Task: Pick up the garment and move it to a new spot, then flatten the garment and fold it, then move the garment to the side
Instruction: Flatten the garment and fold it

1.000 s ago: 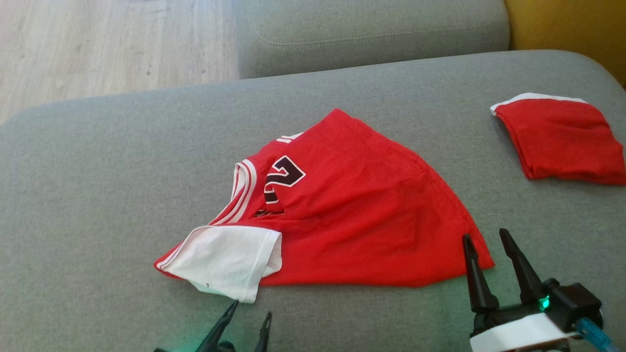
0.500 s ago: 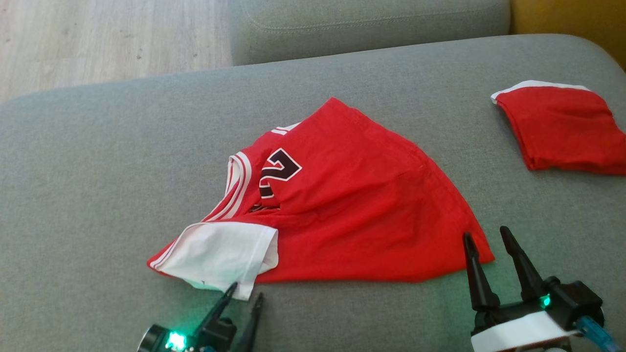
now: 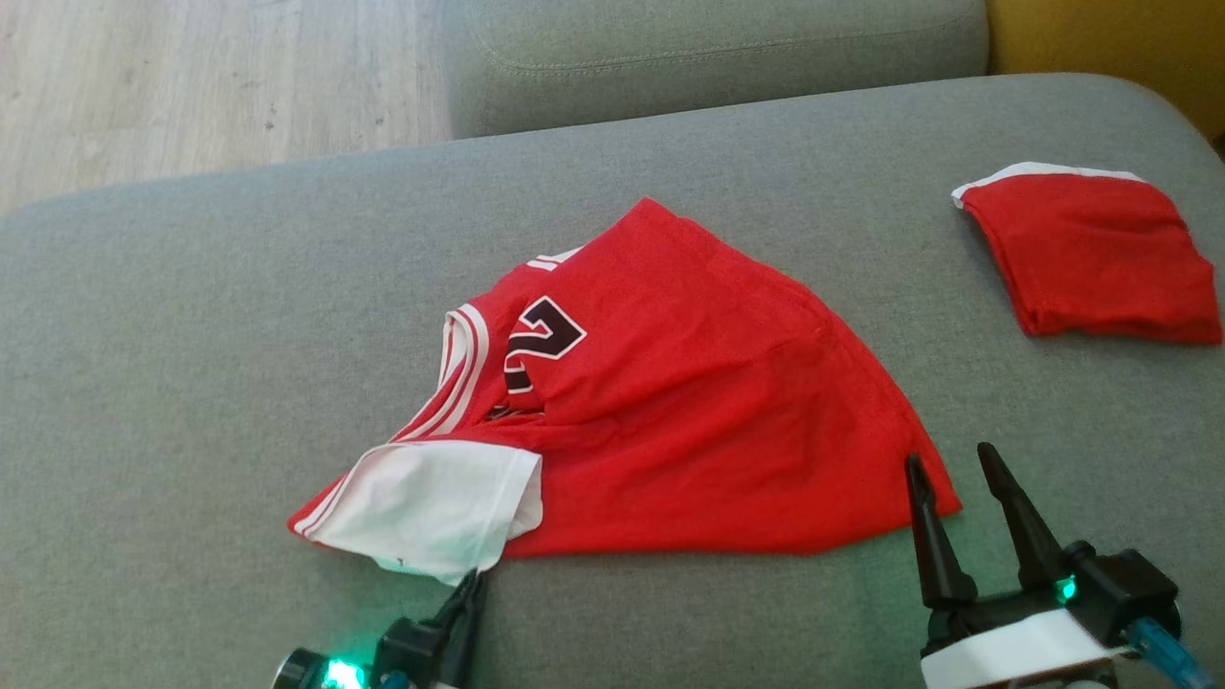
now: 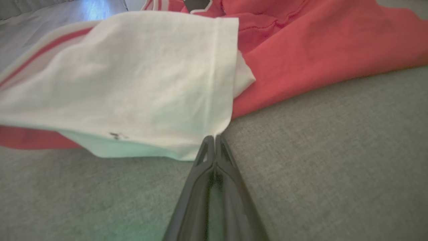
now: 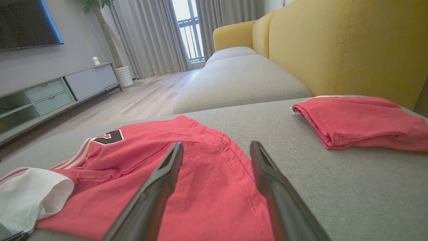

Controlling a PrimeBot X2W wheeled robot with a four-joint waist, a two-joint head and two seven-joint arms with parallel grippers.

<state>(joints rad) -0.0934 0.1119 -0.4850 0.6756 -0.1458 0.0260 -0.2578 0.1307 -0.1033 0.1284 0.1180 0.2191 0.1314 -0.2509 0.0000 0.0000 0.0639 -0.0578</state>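
The jersey [image 3: 689, 421] lies left to right on the sofa [image 3: 191, 383], white sleeve [image 3: 431, 502] pointing left. The left end effector [image 3: 471, 579] is closed, touching this sleeve; the right end effector [image 3: 949, 457] is open.

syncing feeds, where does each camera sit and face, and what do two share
Head view: on the head, facing forward and down at the red jersey on the cushion; left gripper and right gripper at bottom.
Left wrist view: on that wrist, near the cushion, facing the white sleeve along its shut gripper.
Right wrist view: on that wrist, facing across the jersey to the folded garment and yellow backrest, past its open gripper.
Shared: head and right wrist views both show the folded garment.
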